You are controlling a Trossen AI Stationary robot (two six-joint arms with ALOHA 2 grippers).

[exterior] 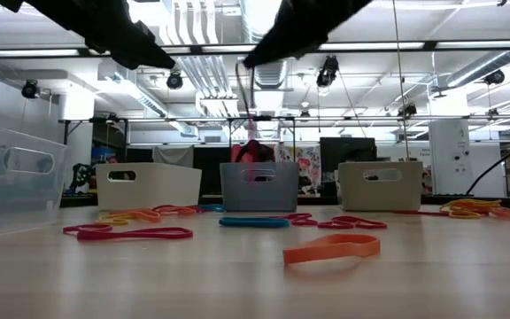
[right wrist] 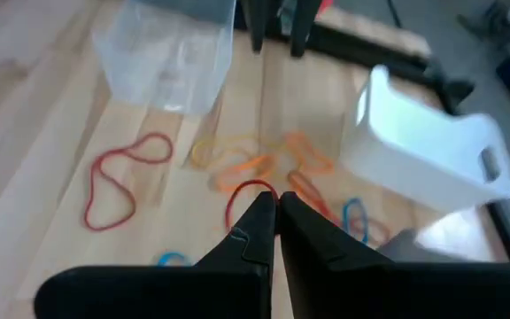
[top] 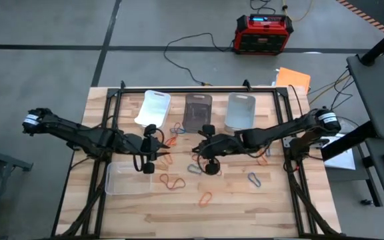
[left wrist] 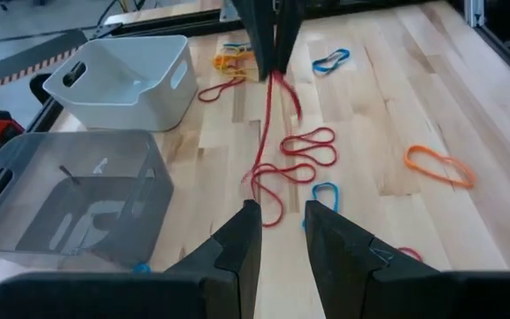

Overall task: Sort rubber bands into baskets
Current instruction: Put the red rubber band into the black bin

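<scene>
Orange band (exterior: pixel 330 249), possibly unlabelled baskets (exterior: pixel 258 186) behind

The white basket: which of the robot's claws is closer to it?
The left gripper is nearer, hovering just in front of the white basket. The right gripper sits farther off, in front of the dark basket.

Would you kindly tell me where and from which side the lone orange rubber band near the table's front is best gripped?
Come straight down from above on the orange rubber band and pinch one long side at its middle. It lies flat on the table, an elongated loop apart from the others, so a top-down pinch across the thin strand looks simplest.
</scene>
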